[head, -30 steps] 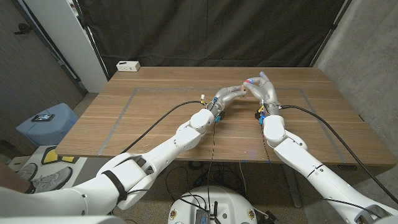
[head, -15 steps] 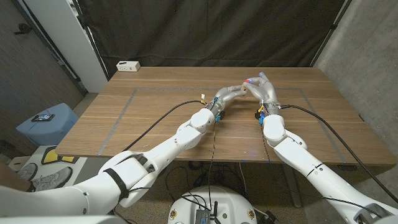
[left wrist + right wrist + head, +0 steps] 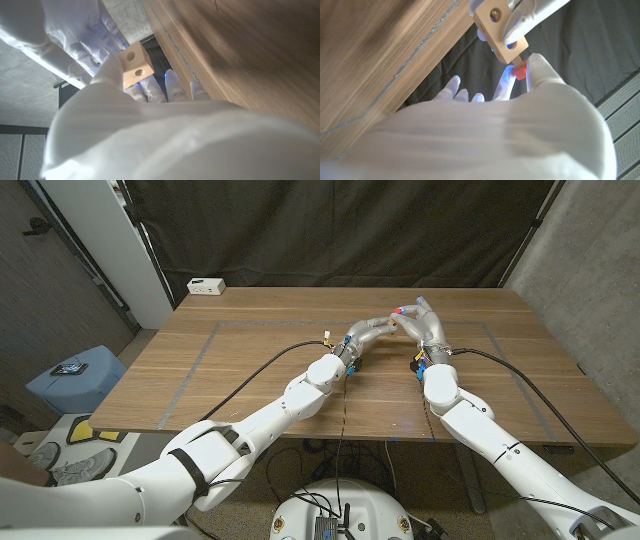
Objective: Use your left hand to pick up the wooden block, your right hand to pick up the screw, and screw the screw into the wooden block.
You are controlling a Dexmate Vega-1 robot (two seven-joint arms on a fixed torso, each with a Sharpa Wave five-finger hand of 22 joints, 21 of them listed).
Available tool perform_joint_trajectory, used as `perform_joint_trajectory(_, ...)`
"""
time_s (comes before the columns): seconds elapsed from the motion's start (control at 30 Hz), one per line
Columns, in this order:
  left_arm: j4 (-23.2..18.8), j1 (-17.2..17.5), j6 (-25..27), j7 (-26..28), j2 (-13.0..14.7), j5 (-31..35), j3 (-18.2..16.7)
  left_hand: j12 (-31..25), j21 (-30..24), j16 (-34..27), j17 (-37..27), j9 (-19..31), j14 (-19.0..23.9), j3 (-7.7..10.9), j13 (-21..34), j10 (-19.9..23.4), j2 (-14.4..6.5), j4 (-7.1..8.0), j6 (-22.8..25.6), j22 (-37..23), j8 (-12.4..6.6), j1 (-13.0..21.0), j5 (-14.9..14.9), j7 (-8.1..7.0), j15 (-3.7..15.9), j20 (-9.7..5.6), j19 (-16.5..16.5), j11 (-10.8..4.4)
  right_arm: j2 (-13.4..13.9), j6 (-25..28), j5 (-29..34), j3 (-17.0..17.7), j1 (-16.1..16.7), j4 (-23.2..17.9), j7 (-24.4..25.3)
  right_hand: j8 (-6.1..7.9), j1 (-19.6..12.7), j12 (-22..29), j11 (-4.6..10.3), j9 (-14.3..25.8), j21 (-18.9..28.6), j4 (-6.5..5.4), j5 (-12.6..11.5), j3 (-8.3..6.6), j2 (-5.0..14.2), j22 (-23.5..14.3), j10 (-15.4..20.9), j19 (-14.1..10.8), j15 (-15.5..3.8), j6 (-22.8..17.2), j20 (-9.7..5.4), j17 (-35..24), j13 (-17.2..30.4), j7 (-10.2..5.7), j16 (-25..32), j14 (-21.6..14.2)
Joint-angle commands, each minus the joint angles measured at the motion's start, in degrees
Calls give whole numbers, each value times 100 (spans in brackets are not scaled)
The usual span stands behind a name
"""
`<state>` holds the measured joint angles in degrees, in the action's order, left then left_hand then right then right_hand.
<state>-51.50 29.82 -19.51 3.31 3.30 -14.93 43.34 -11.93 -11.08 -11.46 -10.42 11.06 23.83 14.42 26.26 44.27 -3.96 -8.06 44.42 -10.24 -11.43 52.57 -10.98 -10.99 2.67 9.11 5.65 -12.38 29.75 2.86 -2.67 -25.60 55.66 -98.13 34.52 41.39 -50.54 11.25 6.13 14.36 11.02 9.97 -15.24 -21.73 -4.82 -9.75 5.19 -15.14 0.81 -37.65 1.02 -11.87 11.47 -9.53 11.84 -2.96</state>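
Above the middle of the wooden table (image 3: 250, 370), both arms reach in from the near edge and meet over its far half. Nearest, the left hand (image 3: 368, 332) holds the wooden block (image 3: 133, 66), its white-gloved fingers (image 3: 80, 50) wrapped around one side while the block's pale faces stand clear of them. That block is a small oblong of light, smooth wood with sharp edges and round holes bored into at least two faces. From the right wrist camera, one hole faces outward and another face meets the screw (image 3: 519, 70). The right hand (image 3: 425, 323) pinches the screw's red head between the thumb and a fingertip (image 3: 506, 80), with its other fingers spread apart beside it. A short tan threaded shank runs from the red head straight to the block's face, so the screw's long axis points from the right hand's fingertips into the block. Farther back, a small white box (image 3: 207, 285) sits at the table's far left corner before a black curtain (image 3: 340, 230).
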Motion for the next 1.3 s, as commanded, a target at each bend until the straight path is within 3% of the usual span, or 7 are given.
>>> perform_joint_trajectory(0.03, -11, -1, 2, -13, -2, 12, 13, -51, -49, -8, -2, 23, 60, 18, 20, 15, -1, 14, 60, -17, -16, -57, -3, -5, 244, 25, 9, -19, 15, 28, -26, 17, 28, -48, 9, -18, -21, 17, -44, -11, -5, -29, 26, -38, -54, -6, -10, -1, -10, 46, -12, -17, 16, -4, -10, 13)
perform_joint_trajectory(0.43, -71, 31, 28, 29, 7, 16, 8, -39, -48, 5, 2, 22, 45, 47, 12, -9, -13, -19, 13, -17, 4, -11, -11, -4, 248, 27, 8, -19, 87, 8, -45, 3, 19, -64, -104, -88, 137, -3, -121, -34, -8, -124, 58, -8, -40, -8, -95, 16, 32, 218, 16, -37, 18, -30, -13, 59)
perform_joint_trajectory(0.9, -42, 22, 38, 23, -8, 2, 6, -40, -49, 4, 0, 22, 50, 50, 14, -18, -16, -18, 8, -17, 4, -23, -9, -1, 243, 20, 10, -19, 94, 46, -94, 6, 11, -63, -139, -159, 191, -22, -135, -63, -16, -127, 71, -5, -64, -9, -186, 52, 56, 369, 27, -44, 19, -37, -22, 107)
perform_joint_trajectory(1.13, 15, 0, 27, 12, -32, -9, 4, -42, -49, 6, 0, 22, 48, 58, 16, -20, -21, -25, -4, -17, 8, -16, -10, 6, 244, 24, 11, -20, 90, 67, -135, 13, 1, -53, -164, -204, 244, -24, -247, -80, -19, -145, 81, -7, -53, -10, -233, 77, 83, 460, 37, -50, 20, -57, -23, 137)
perform_joint_trajectory(1.3, 53, -16, 23, 7, -48, -15, 3, -43, -49, 9, 1, 22, 43, 65, 17, -24, -25, -30, -10, -17, 10, -9, -12, 14, 242, 23, 12, -20, 101, 25, -143, 5, -12, -19, -187, -232, 277, -28, -247, -87, -19, -157, 84, -4, -47, -10, -266, 89, 97, 519, 38, -53, 21, -57, -22, 150)
